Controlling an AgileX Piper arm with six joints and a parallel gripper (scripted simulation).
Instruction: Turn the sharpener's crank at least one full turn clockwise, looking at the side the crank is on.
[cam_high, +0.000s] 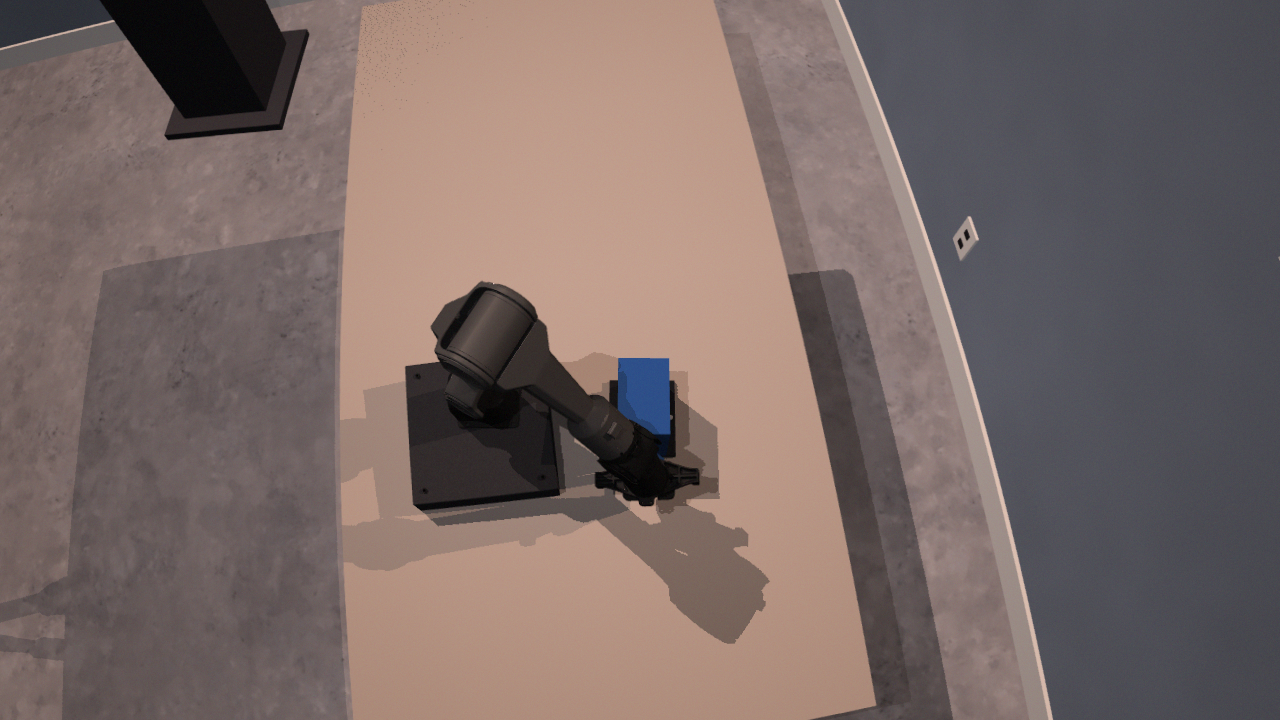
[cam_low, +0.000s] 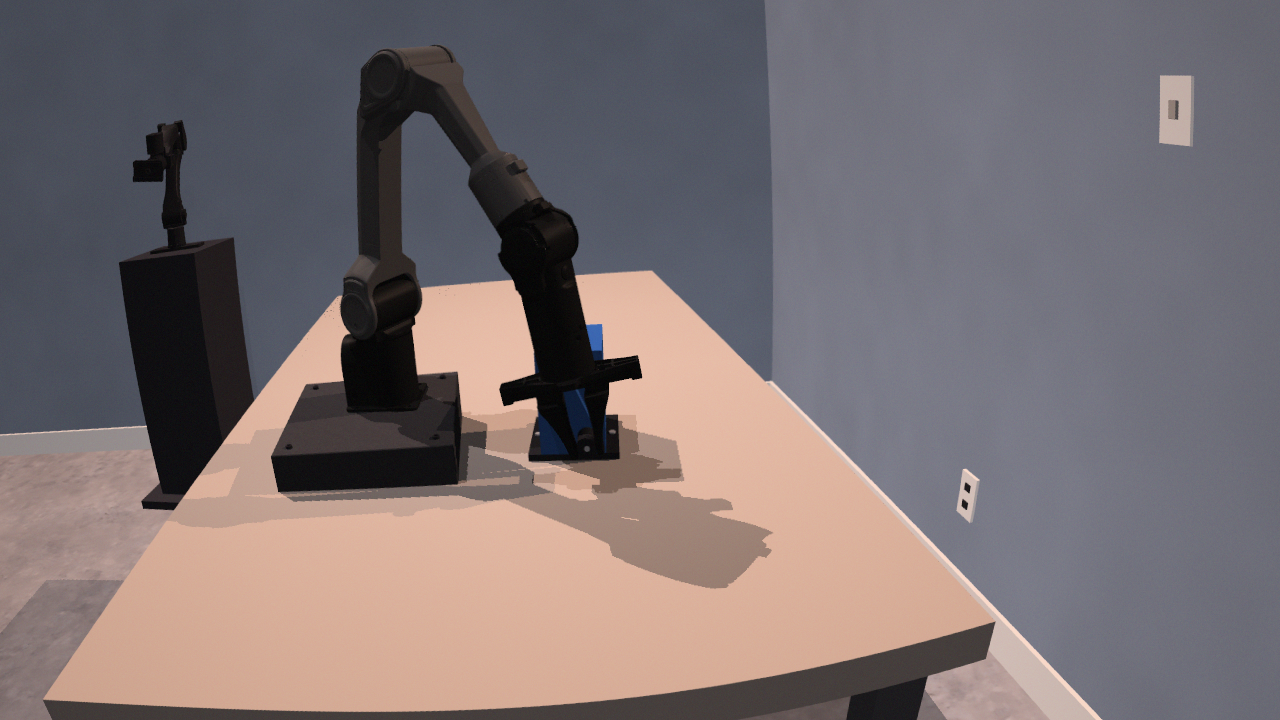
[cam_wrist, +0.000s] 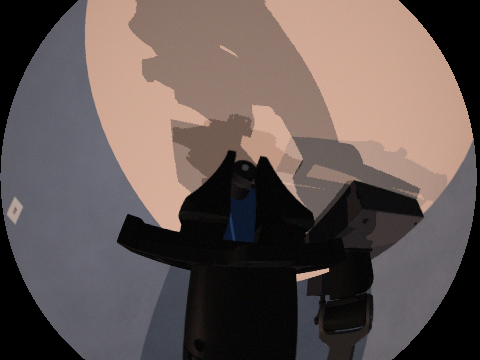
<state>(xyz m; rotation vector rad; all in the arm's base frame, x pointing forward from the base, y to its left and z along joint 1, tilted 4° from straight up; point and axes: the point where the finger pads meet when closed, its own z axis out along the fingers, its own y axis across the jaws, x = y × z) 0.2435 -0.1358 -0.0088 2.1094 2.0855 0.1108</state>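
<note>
The blue sharpener (cam_high: 646, 396) stands on its dark base plate on the table, just right of the arm's base; it also shows in the exterior view (cam_low: 586, 407). My gripper (cam_low: 572, 437) reaches down in front of the sharpener's near face, low by the base plate, and is shut on the crank's knob. In the wrist view the fingers close around the small dark knob (cam_wrist: 244, 168), with the blue crank arm (cam_wrist: 240, 216) between them. From above, the gripper (cam_high: 650, 483) covers the crank.
The arm's black base block (cam_high: 481, 438) sits left of the sharpener. A black pedestal with a camera mount (cam_low: 183, 349) stands off the table's far left corner. The wall runs close along the table's right side.
</note>
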